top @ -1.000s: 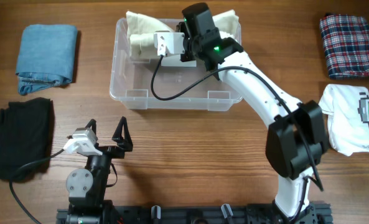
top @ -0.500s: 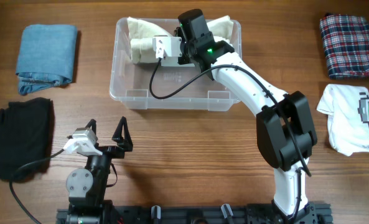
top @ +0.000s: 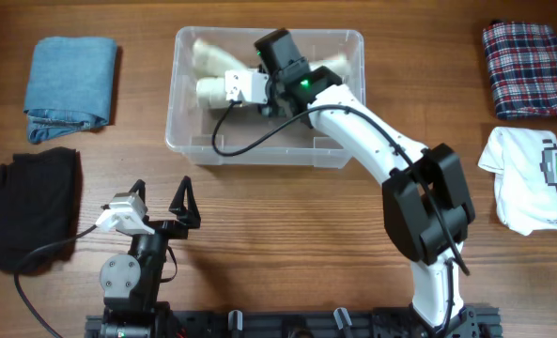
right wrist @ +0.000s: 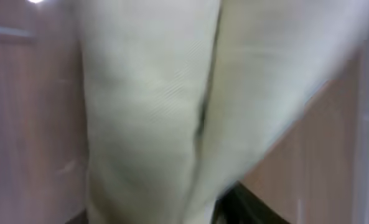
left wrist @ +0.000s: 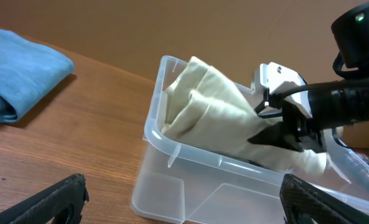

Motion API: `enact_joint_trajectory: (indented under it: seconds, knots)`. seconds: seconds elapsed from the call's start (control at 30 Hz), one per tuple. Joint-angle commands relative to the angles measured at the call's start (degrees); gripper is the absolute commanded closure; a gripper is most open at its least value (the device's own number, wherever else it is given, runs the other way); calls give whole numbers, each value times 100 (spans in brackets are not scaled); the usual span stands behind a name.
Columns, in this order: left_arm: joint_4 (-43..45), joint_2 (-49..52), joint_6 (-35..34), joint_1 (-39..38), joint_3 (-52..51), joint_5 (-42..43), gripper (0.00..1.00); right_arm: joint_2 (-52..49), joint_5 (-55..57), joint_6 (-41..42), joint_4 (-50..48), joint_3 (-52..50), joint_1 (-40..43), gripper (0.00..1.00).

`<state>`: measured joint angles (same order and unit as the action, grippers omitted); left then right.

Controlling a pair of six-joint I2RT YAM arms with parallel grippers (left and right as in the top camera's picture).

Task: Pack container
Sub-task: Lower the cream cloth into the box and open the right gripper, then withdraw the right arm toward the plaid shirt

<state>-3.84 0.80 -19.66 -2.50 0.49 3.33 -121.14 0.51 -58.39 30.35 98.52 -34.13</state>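
The clear plastic container (top: 263,156) stands at the table's back centre. A cream garment (top: 208,68) lies bunched across its back part. My right gripper (top: 267,92) is inside the container, opening to let go of the cream garment. The left wrist view shows the container (left wrist: 190,186), the cream garment (left wrist: 209,118) and the right gripper (left wrist: 285,134) letting go of the cloth. The right wrist view is filled by blurred cream garment (right wrist: 159,112). My left gripper (top: 162,202) is open and empty, low near the front edge, facing the container.
A folded blue garment (top: 71,75) lies at the back left and a black garment (top: 29,202) at the front left. A plaid garment (top: 529,70) lies at the back right, with a white printed T-shirt (top: 532,178) below it.
My right gripper has moved down into the container with the cream garment. The cloth has come off the far rim and into the bin. The left arm has not moved.
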Motion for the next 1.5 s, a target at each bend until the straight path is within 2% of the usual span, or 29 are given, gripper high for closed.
enact_joint_trajectory:
  seconds: [0.0,0.43,0.47,0.57,0.7,0.77,0.87,1.13,1.27,1.47]
  knots:
    - [-35,-42,-9,39,-17,-17,0,608,-7,468,234,129,-229,0]
    - [-35,-42,-9,39,-17,-17,0,2240,295,1075,691,129,-284,0]
    - [-35,-42,-9,39,-17,-17,0,2269,293,1211,680,129,-251,0]
    - [-35,-42,-9,39,-17,-17,0,2433,175,2367,752,129,-195,0]
    - [-33,-42,-9,39,-17,-17,0,2726,741,3064,728,162,66,0]
    - [-35,-42,-9,39,-17,-17,0,2776,813,3364,728,188,439,0]
    - [-35,-42,-9,39,-17,-17,0,2780,708,4207,721,199,1532,0]
    - [-35,-42,-9,39,-17,-17,0,2599,-1084,6035,472,197,4586,0]
    - [-35,-42,-9,39,-17,-17,0,2277,-1591,6616,503,197,5626,0]
    - [-33,-42,-9,39,-17,-17,0,1598,-2216,7462,660,197,6658,0]
